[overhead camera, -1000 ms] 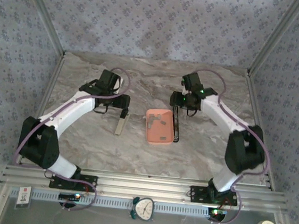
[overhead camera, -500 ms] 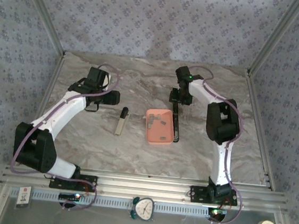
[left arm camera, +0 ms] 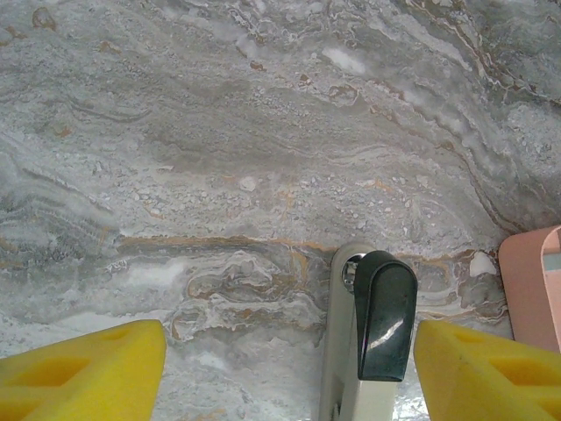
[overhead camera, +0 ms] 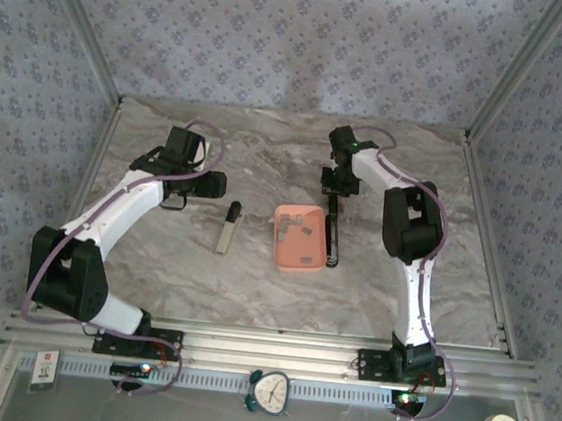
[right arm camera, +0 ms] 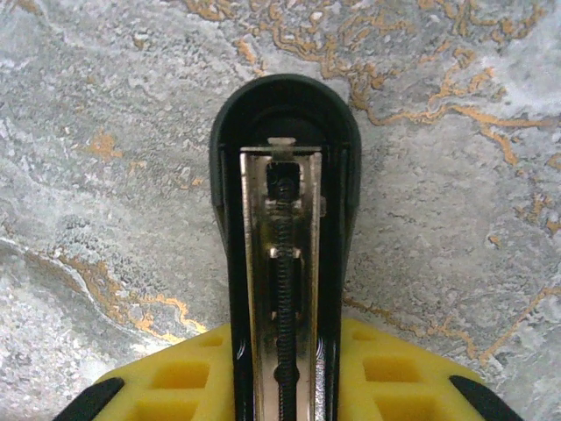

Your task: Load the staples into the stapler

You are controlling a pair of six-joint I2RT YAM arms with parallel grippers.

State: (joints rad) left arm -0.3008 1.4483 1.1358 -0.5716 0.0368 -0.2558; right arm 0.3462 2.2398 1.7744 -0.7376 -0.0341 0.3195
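The tray [overhead camera: 308, 264] sits mid-tabletop [overhead camera: 155, 258] with the staples [overhead camera: 297, 228] in it, and the stapler [overhead camera: 332, 231] lies just beside its right edge (lengthwise, near to far). A second stapler [overhead camera: 228, 227] lies left of the tray, apart from it, with the left gripper [overhead camera: 198, 190] behind it. The right gripper [overhead camera: 335, 192] is at the stapler's far end.

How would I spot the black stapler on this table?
On the marble table, find the pink tray in the middle. The black stapler lies just right of it. It is dark with a silver spring track; the cream stapler sits on the tray's left.
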